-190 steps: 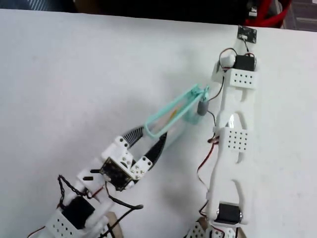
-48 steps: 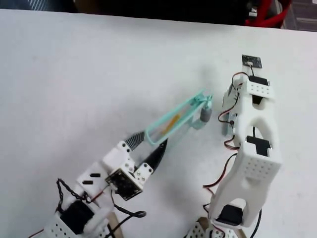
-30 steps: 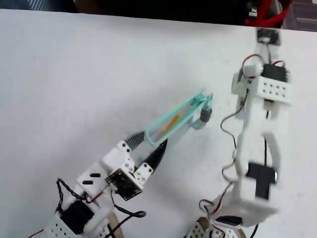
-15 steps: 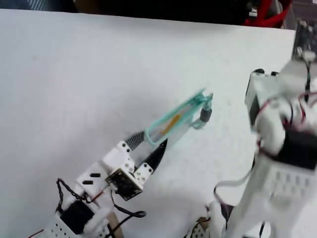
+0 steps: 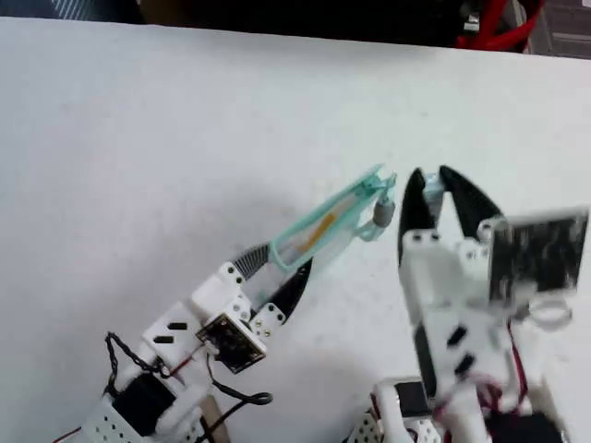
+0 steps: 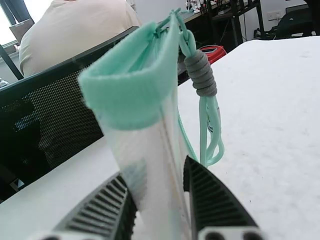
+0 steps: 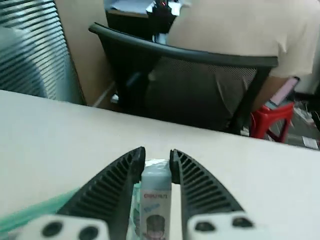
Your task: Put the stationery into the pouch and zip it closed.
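Note:
A teal-trimmed clear pouch (image 5: 323,221) stands on edge in the middle of the table, mouth up, with an orange item (image 5: 319,226) showing inside. My left gripper (image 5: 283,258) is shut on the pouch's near end; in the left wrist view the pouch (image 6: 135,95) rises between the fingers (image 6: 210,200). A grey zipper pull (image 5: 380,212) with a teal cord hangs at the far end (image 6: 201,75). My right gripper (image 5: 432,180) hovers just right of that end, shut on a small white-and-blue tube (image 7: 156,200) that stands upright between its fingers (image 7: 200,190).
The white table (image 5: 138,138) lies bare to the left and beyond the pouch. Past the far edge stands a black mesh chair (image 7: 200,85) with a person seated in it, and a red object (image 5: 499,28) lies at the far right.
The right arm has swung up and rightwards, then back leftwards, and its gripper now hangs by the pouch's zipper end with the tube. The left arm and the pouch have stayed put.

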Robot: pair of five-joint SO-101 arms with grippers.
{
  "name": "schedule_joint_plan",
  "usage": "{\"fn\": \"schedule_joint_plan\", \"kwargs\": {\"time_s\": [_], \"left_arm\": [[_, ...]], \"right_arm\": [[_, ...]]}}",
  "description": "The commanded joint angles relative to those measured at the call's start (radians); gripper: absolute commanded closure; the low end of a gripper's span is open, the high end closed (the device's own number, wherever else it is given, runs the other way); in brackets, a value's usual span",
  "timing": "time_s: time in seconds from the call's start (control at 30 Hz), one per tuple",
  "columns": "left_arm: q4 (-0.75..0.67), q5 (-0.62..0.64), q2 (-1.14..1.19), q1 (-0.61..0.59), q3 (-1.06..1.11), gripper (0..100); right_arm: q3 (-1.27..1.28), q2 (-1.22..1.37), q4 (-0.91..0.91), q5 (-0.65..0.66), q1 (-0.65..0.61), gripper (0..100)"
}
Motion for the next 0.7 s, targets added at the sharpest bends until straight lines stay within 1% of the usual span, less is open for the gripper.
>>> {"fn": "schedule_joint_plan", "kwargs": {"time_s": [0.0, 0.23, 0.33, 0.47, 0.53, 0.67], "left_arm": [[0.043, -0.023, 0.012, -0.01, 0.015, 89], [0.043, -0.021, 0.012, -0.01, 0.015, 89], [0.041, -0.021, 0.01, -0.01, 0.015, 89], [0.038, -0.021, 0.01, -0.012, 0.015, 89], [0.038, -0.021, 0.01, -0.012, 0.015, 89], [0.035, -0.021, 0.008, -0.012, 0.015, 89]], "right_arm": [[0.012, -0.045, -0.07, 0.011, -0.071, 97.9], [0.055, 0.044, -0.222, 0.005, -0.176, 97.9], [0.054, 0.099, -0.298, 0.003, -0.259, 97.9], [0.064, 0.194, -0.34, 0.009, -0.366, 97.9], [0.083, 0.248, -0.375, 0.009, -0.389, 97.9], [0.15, 0.314, -0.429, 0.009, -0.39, 97.9]]}}
